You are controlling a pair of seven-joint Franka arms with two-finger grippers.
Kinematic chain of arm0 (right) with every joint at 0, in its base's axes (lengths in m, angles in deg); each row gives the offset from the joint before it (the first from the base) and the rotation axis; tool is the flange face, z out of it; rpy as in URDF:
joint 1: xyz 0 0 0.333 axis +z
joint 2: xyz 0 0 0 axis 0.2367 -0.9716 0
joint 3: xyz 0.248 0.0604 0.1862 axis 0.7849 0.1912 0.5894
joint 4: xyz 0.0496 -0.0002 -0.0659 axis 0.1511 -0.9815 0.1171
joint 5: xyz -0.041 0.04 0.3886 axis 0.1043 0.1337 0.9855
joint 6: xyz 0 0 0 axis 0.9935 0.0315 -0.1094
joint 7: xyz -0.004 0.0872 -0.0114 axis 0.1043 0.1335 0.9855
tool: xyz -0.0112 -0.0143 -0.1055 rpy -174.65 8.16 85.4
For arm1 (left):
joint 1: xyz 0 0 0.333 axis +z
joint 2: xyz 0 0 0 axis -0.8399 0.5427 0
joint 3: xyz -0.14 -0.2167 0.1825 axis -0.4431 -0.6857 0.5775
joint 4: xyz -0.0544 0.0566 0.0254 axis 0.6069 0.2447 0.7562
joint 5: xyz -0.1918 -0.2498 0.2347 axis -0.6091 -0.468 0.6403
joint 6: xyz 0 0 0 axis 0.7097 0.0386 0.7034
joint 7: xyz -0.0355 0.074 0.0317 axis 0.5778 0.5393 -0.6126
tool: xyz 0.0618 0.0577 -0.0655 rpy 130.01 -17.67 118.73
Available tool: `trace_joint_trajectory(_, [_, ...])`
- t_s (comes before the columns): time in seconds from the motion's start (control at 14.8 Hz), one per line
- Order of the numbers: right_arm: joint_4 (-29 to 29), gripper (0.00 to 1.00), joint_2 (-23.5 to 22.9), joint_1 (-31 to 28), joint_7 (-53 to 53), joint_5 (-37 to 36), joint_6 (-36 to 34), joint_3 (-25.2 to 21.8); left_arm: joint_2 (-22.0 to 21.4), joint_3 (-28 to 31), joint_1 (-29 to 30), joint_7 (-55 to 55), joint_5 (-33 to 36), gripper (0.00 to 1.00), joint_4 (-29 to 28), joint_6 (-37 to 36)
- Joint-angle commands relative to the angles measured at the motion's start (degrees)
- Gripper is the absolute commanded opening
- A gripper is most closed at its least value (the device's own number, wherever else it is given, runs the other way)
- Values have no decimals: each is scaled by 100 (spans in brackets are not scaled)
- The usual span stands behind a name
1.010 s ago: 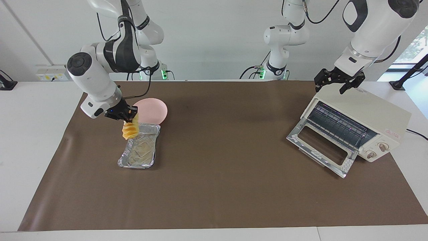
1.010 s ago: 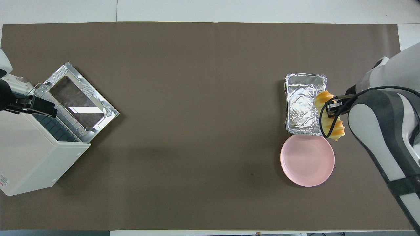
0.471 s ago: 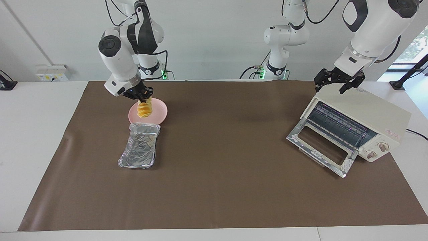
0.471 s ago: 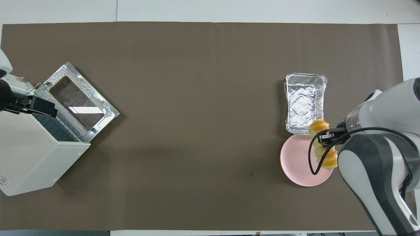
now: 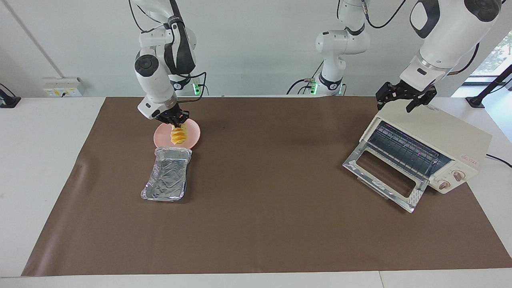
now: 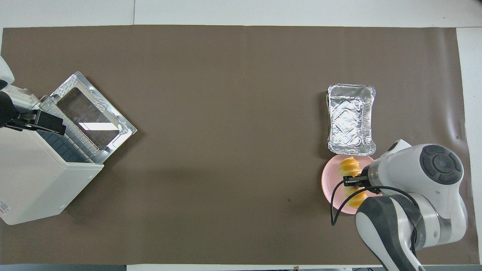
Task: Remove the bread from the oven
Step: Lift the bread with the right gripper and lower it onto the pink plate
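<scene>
A high camera across the table (image 5: 256, 240) faces the two robots, taking in the whole brown mat, the arms' bases at the top and the wall past them. A second camera, high above the robots' own end, looks forward and steeply down; the left arm enters from its left edge, the right arm from its bottom edge. Both stand well back and share the mat from end to end: the oven (image 5: 430, 150) with its door dropped open at the left arm's end, the foil tray (image 6: 351, 119) and pink plate (image 6: 331, 180) at the right arm's end, half a turn apart.
</scene>
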Motion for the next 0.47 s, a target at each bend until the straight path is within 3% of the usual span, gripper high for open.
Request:
trace_joint_trajectory(0.0, [-338, 0, 33, -28, 41, 15, 461, 2, -72, -28, 62, -2, -85, 100, -24, 13])
trace_joint_trajectory(0.4, [-401, 0, -161, -28, 33, 15, 743, 2, -72, -28, 62, -2, -85, 100, -24, 13])
